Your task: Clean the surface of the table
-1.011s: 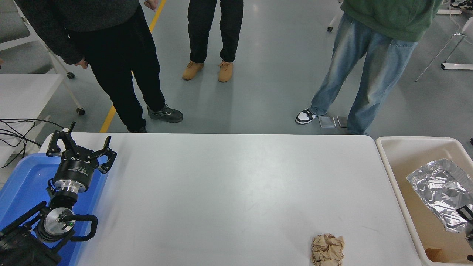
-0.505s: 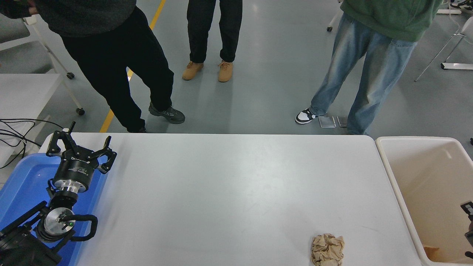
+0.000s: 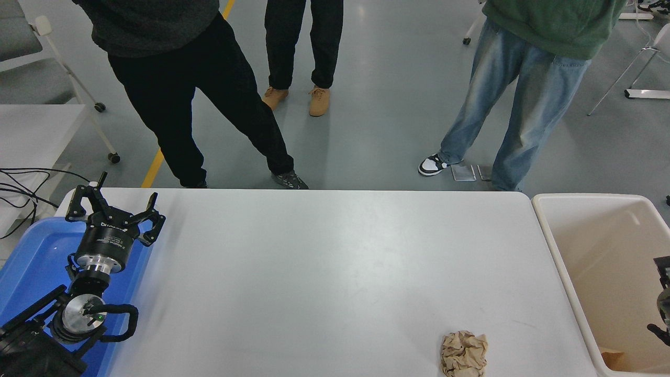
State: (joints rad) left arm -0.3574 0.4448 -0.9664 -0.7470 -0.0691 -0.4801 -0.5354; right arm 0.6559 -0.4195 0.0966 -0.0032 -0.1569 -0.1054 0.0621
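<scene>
The white table surface (image 3: 335, 262) fills the middle of the head view. A crumpled ball of brown paper (image 3: 464, 354) lies on it near the front edge, right of centre. My right gripper (image 3: 658, 298) shows only at the right edge, over the beige bin (image 3: 544, 220); its two black fingertips (image 3: 660, 264) stand apart with nothing between them. It is well to the right of the paper ball. My left gripper (image 3: 112, 209) is parked at the lower left, open and empty, above the blue tray (image 3: 31, 262).
Three people stand on the floor just beyond the table's far edge; one in black has a foot (image 3: 289, 180) close to it. A small brown scrap (image 3: 612, 359) lies in the bin. A smaller white table (image 3: 36, 131) and cables are at the left.
The crumpled foil sheet seen at my right gripper over the bin a second ago no longer shows. The gripper has shifted slightly. The person in black has stepped to the right.
</scene>
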